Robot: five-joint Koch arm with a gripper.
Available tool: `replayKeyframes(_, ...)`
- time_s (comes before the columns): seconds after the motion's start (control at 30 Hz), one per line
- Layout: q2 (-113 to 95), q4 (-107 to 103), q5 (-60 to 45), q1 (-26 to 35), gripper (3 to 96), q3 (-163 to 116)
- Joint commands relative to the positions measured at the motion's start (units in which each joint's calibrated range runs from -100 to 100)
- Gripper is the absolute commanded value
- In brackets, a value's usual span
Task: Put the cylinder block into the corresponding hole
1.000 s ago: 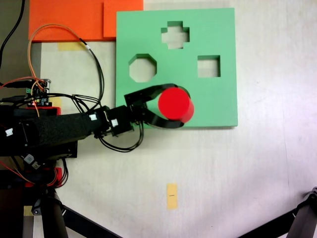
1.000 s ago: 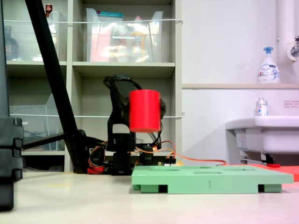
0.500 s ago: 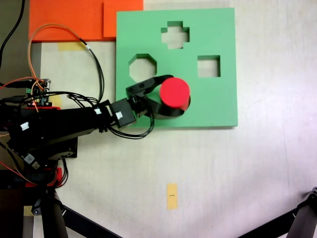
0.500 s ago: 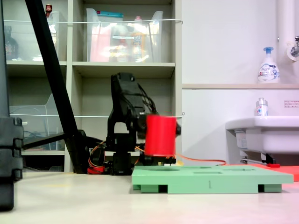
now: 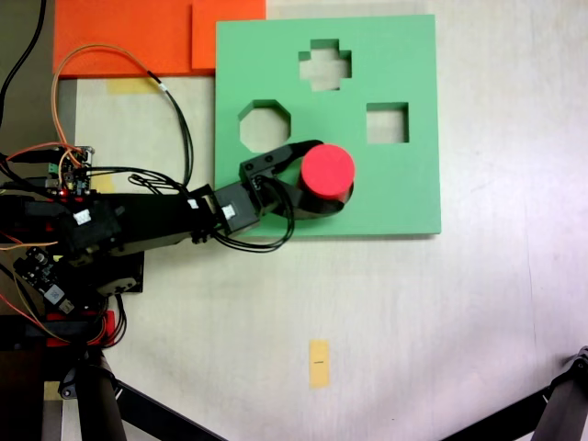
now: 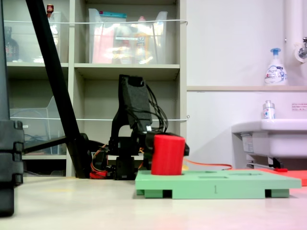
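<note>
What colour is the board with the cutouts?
Light green, clearest in the first exterior view: the board.

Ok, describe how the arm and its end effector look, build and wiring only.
The arm is black, boxy segments carrying small white stickers. Thin black cables loop beside it, and orange wires curl from a small circuit board at its base. The end effector is black with curved, claw-like fingers.
</note>
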Motion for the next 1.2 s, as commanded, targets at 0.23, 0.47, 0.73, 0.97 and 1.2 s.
replayKeyframes(0.23,5.75,5.21,0.34,0.29,39.2,3.73)
replayKeyframes(0.47,7.01,5.21,0.39,0.34,38.4,3.53)
replayKeyframes(0.73,6.73,5.31,1.27,0.39,51.0,1.73)
replayKeyframes(0.97,-3.89,-2.78,1.27,0.39,67.9,0.14)
replayKeyframes(1.2,-10.45,-14.91,3.08,0.20,68.2,3.23)
